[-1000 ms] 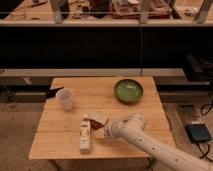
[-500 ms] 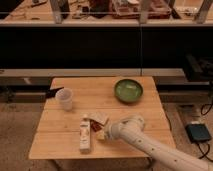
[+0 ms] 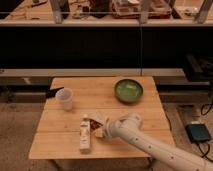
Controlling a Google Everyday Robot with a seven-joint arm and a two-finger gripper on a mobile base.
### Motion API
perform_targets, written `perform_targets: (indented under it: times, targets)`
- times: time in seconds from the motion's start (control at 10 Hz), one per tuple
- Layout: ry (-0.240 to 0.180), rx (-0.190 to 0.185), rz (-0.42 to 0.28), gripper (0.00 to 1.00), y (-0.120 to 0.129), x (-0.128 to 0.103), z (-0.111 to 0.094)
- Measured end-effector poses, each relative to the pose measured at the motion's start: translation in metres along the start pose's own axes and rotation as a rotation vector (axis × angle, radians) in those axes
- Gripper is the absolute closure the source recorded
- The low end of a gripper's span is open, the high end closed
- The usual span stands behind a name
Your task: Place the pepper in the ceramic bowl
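The dark red pepper [image 3: 92, 123] lies on the wooden table [image 3: 100, 95], between the long white tube [image 3: 85, 134] and a flat pale block [image 3: 98, 118]. My gripper [image 3: 99, 131] is at the end of the white arm that reaches in from the lower right. It sits low over the table right beside the pepper and the block. The green ceramic bowl [image 3: 128, 90] stands at the table's far right, well apart from the gripper, and looks empty.
A translucent whitish plastic cup [image 3: 65, 98] stands at the table's left. A dark counter with shelves runs behind the table. A black box [image 3: 200, 133] with a cable lies on the floor to the right.
The gripper has shifted slightly at the pepper and block. The bowl, cup and tube have not moved.
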Motion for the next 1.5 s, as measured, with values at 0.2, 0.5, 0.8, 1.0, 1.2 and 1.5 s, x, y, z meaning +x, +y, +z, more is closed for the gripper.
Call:
perform_targets:
  times: [0.2,0.5,0.8,1.0,1.2,1.5]
  targets:
    - [0.001,0.008,-0.007,0.49,-0.007,0.004,0.004]
    - [-0.002,0.007,-0.018,0.49,-0.012,0.007,0.010]
    - [-0.011,-0.010,-0.014,0.49,-0.008,0.004,0.014]
    - [-0.017,-0.014,-0.008,0.49,-0.007,0.003,0.016]
    - [-0.024,-0.019,-0.001,0.49,-0.006,0.002,0.017]
    - [-0.030,-0.024,0.009,0.49,-0.005,0.001,0.017]
